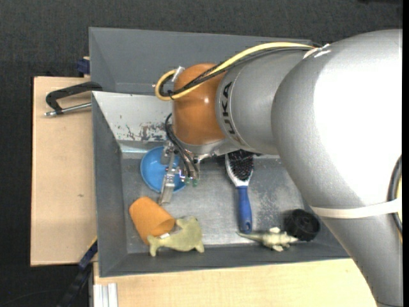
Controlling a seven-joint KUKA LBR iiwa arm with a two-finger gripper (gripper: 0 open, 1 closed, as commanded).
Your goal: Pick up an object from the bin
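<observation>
My gripper (171, 183) hangs below the orange wrist cover in the bin's left half, its fingers down over the right edge of a blue round bowl-like thing (153, 170). Whether anything sits between the fingers I cannot make out. Just below lies an orange cup (151, 217) on its side, and against it a pale yellow-green toy animal (179, 237). A hairbrush with a blue handle and dark bristle head (242, 190) lies upright in the view to the right of the gripper.
A small pale lizard-like toy (271, 238) and a black round thing (301, 224) lie at the bin's lower right. The big arm covers the bin's upper right part.
</observation>
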